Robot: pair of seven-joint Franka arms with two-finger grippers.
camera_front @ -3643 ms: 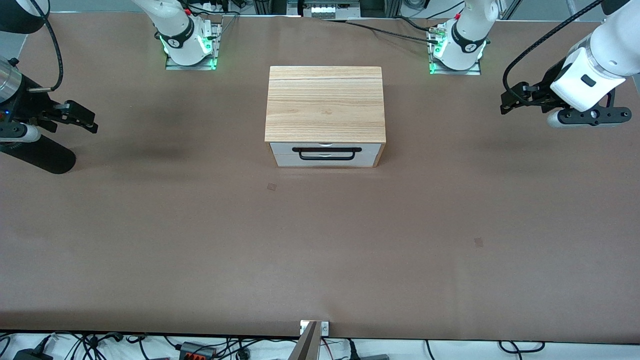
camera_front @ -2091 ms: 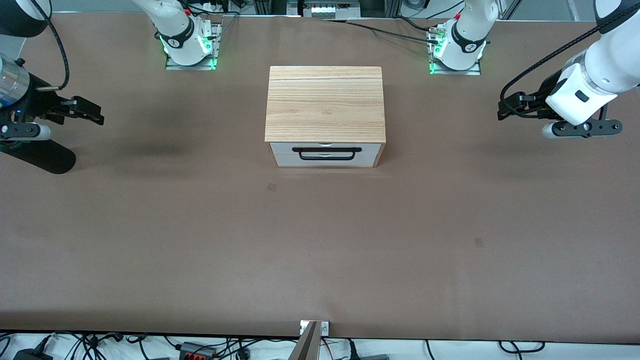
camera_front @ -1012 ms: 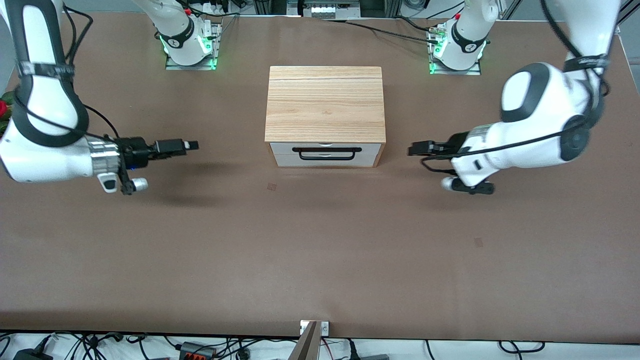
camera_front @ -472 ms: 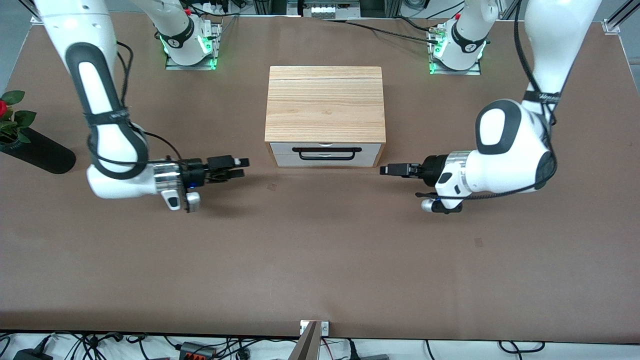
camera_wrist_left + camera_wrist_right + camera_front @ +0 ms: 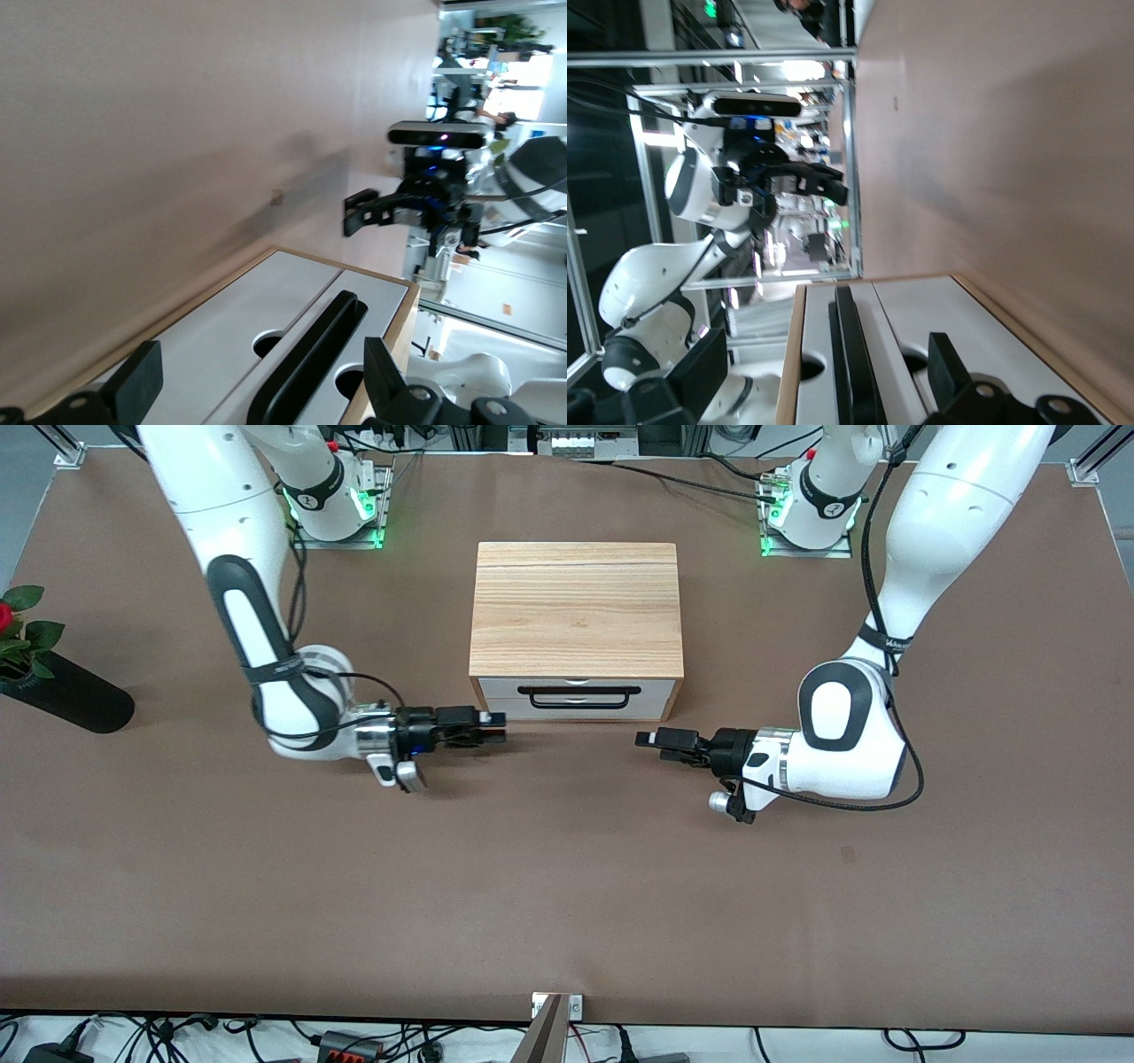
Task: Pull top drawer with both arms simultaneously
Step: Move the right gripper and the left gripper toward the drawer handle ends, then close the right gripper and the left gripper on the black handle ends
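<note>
Both grippers sit low over the table, just in front of the box, w/ fingers spread and nothing held. The left gripper (image 5: pixel 651 740) and right gripper (image 5: pixel 493 726) point at each other. The top drawer (image 5: pixel 578 688) is shut, between them & a bit farther back. Its black handle (image 5: pixel 579 692) runs across, end to end toward each arm. Right gripper looks closer to it. Nothing blocks the way. A plant (image 5: pixel 19 636) is at the right arm's end.

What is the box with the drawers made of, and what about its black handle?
The box looks like light wood: its top shows long grain lines and a matte, unpainted finish. The top drawer has a smooth white front, probably painted or laminated board. The handle is a plain matte black bar, maybe metal or plastic; the pictures cannot settle which.
</note>
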